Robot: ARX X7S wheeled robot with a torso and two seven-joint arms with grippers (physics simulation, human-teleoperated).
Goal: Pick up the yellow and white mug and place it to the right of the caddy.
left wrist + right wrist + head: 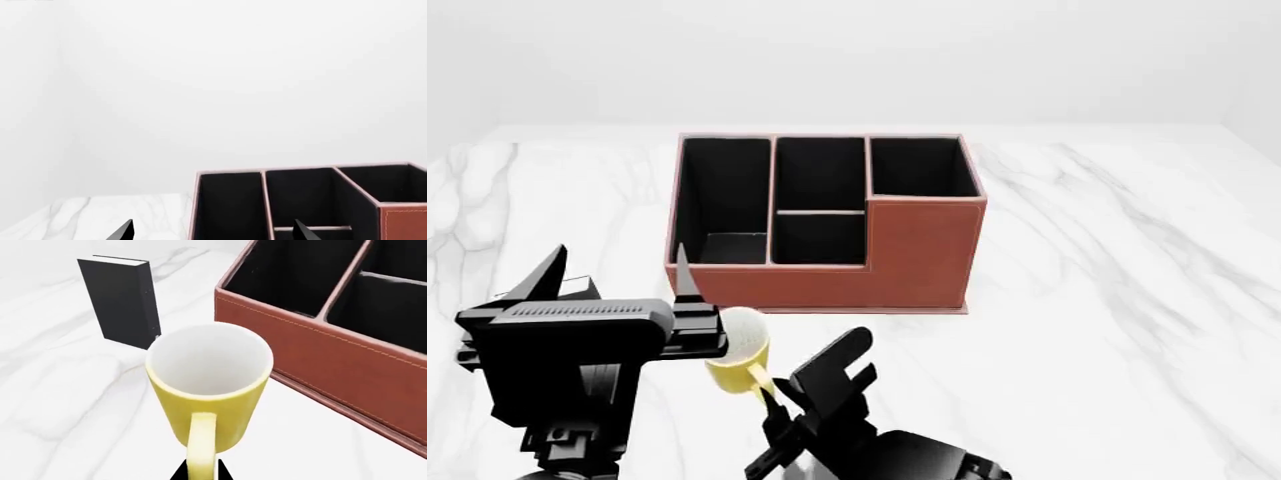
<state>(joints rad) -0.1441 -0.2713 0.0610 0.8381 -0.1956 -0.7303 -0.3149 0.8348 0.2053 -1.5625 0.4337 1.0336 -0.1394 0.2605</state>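
Left wrist view: my left pincer [210,231] shows only two black fingertips, set well apart, so it stands wide with nothing between them; beyond them is the large reddish-brown rectangular caddy with black-lined compartments [400,220] on the white marble table [100,212]. No mug in this view. Head view: the small yellow mug with white inside and yellow loop handle [742,358] sits on the table in front of the caddy [921,255], near its front wall, just ahead of my right pincer [785,392] and close beside the left pincer [614,275]. The mug's handle runs back toward my right fingers, but I cannot tell here whether they touch it. Right wrist view: the mug [210,390] stands upright directly ahead of my right pincer [200,474], handle pointing straight back between the two dark fingertips, which sit narrow against either side of it; contact looks likely, a firm hold I cannot confirm. A flat black book-like block [120,300] stands beyond the mug, the caddy wall [320,365] just beside it. Judgement: step in hand is securing the handle; squeeze squarely, lift straight up before swinging past the caddy's front corner.
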